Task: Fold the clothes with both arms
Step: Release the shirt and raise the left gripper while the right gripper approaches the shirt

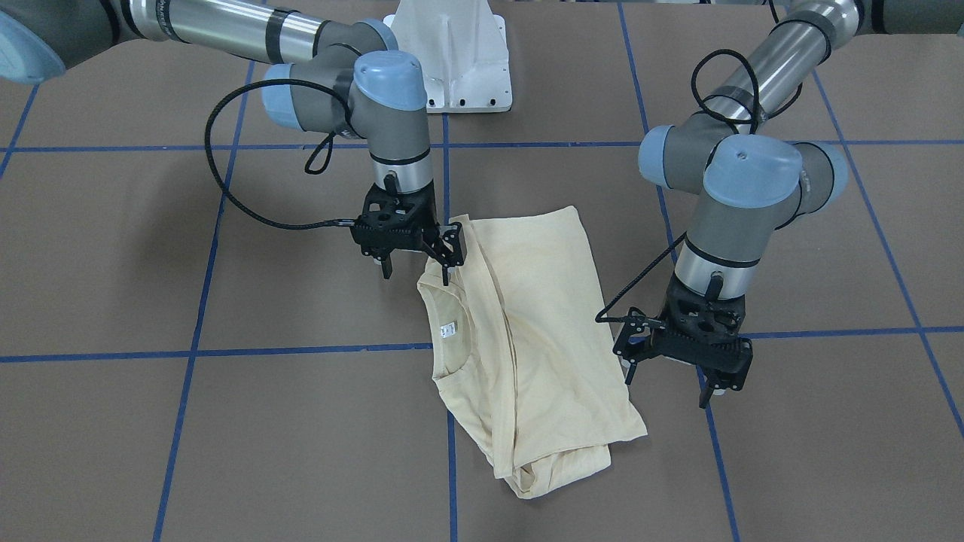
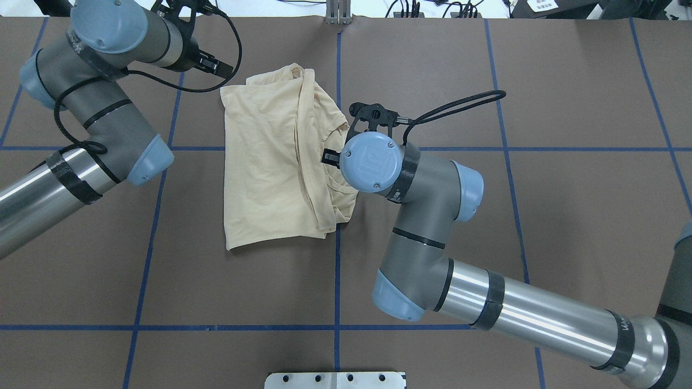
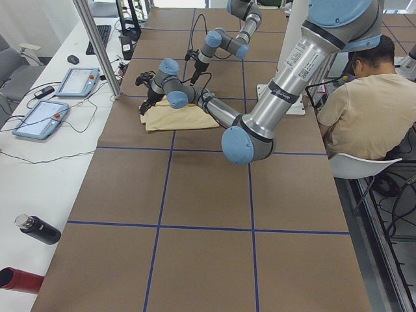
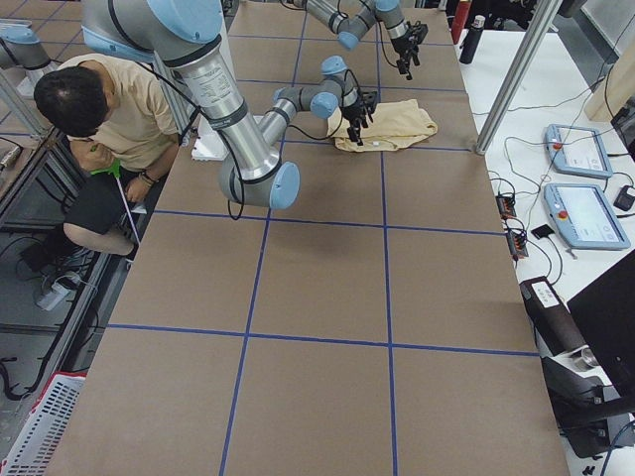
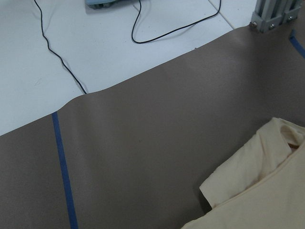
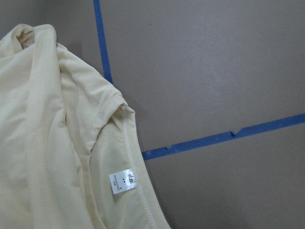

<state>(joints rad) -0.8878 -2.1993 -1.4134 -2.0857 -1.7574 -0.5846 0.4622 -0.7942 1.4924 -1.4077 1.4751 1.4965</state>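
Observation:
The cream-yellow T-shirt [image 1: 538, 324] lies folded on the brown table, also seen from overhead [image 2: 265, 162]. Its print is hidden. The white neck label [image 1: 447, 329] shows by the collar, and in the right wrist view [image 6: 124, 182]. My right gripper [image 1: 416, 275] is open just above the shirt's shoulder edge near the collar, with one finger over the cloth. My left gripper [image 1: 668, 388] is open and empty, hovering beside the shirt's opposite long edge; overhead it is at the far left corner [image 2: 216, 65]. The left wrist view shows only a shirt corner [image 5: 257, 191].
The white base pedestal [image 1: 452, 53] stands at the robot's side of the table. Blue tape lines [image 1: 226, 350] grid the brown surface. An operator [image 3: 364, 110] sits beside the table. Teach pendants [image 3: 42, 117] and a black bottle [image 3: 38, 229] lie on the white side bench.

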